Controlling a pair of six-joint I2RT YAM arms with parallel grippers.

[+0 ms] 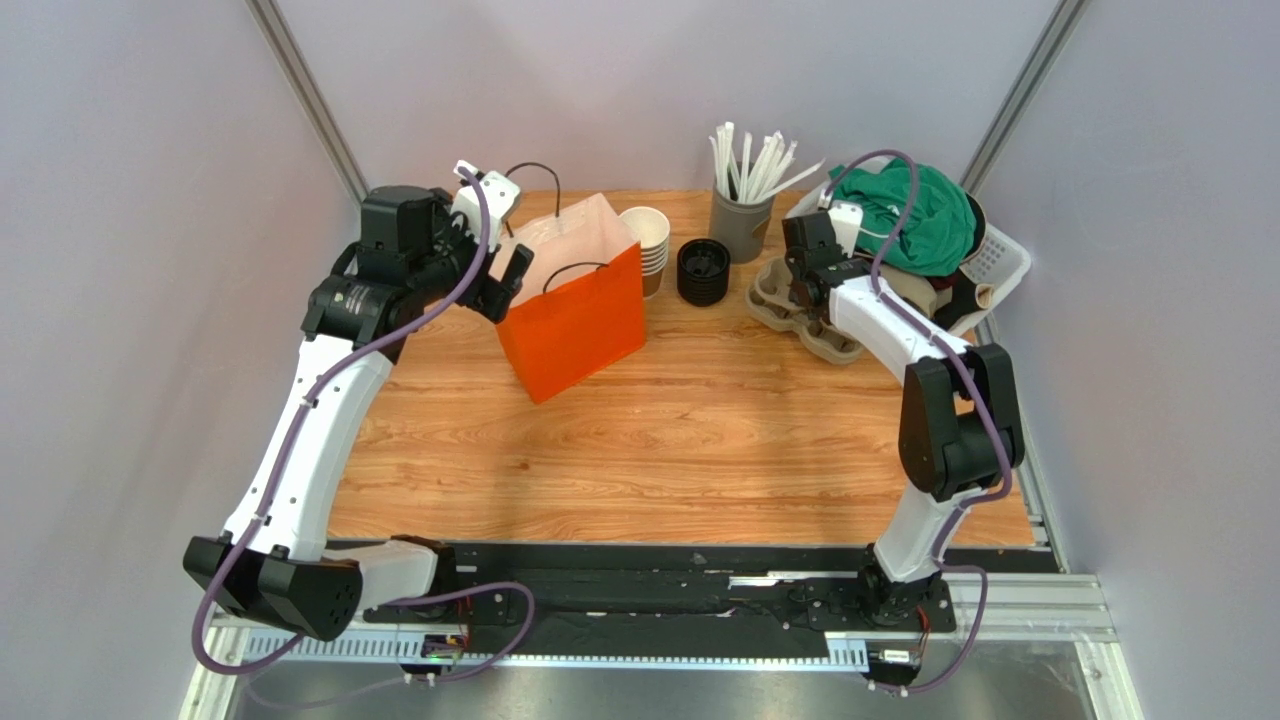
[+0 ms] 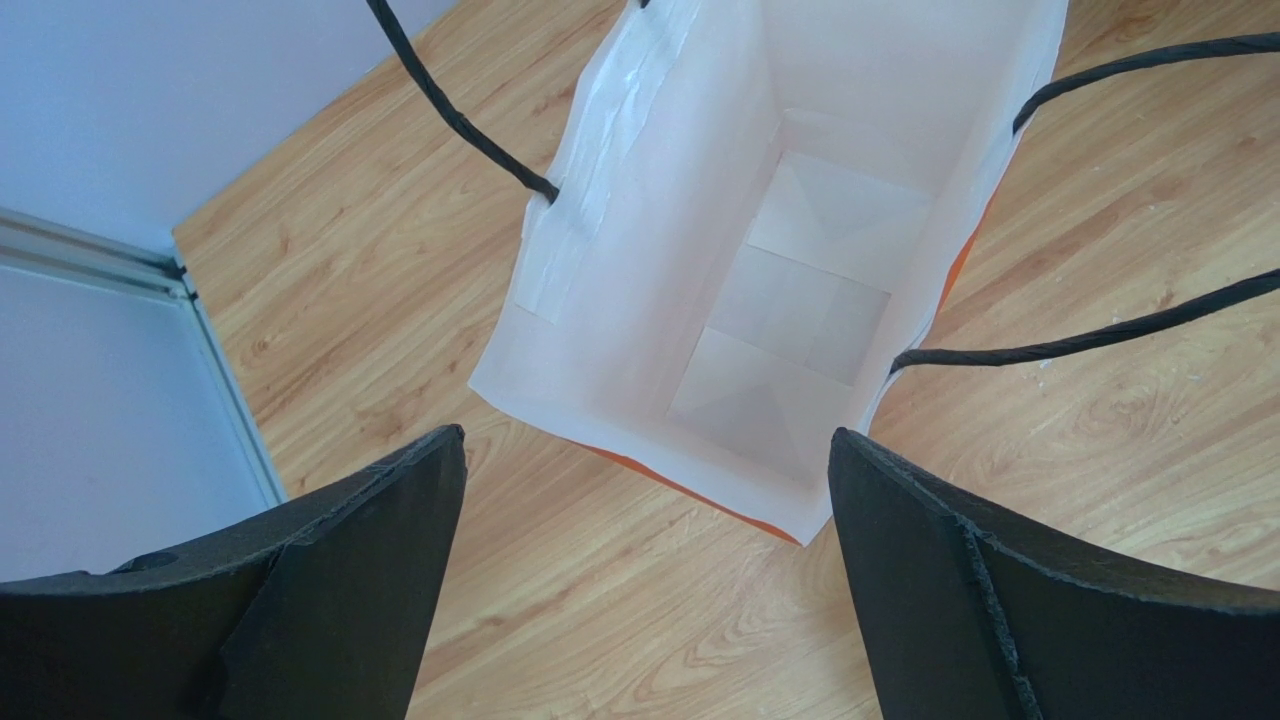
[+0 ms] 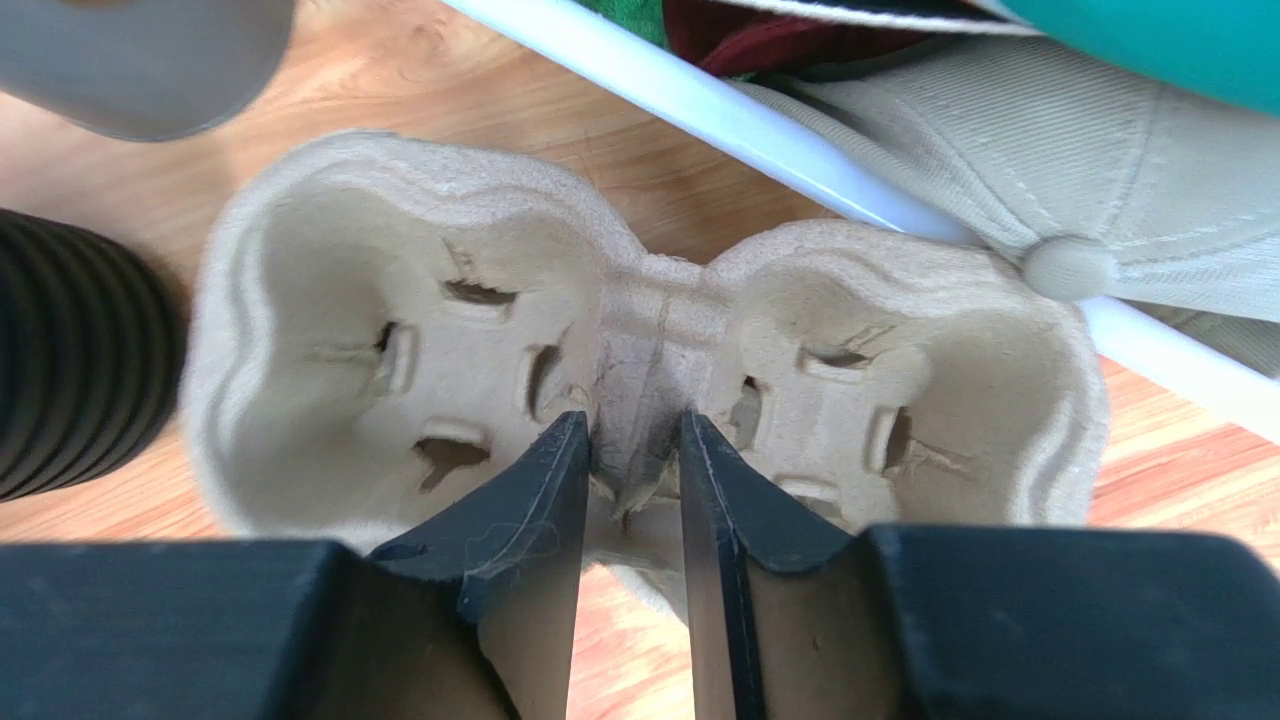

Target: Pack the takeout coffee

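Right gripper (image 3: 633, 435) closing on pulp carrier (image 3: 649, 308) mid-ridge, carrier lying crosswise; left gripper (image 2: 646, 450) agape above orange bag (image 2: 676, 225); coffee unseen

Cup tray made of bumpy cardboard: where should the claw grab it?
Grab the cup tray by the thin ridge in its middle, coming straight down from above. The ridge stands up between two cup holes and looks narrow enough to pinch, while the rounded outer walls look too wide. The right claw has a finger on each side of that ridge.
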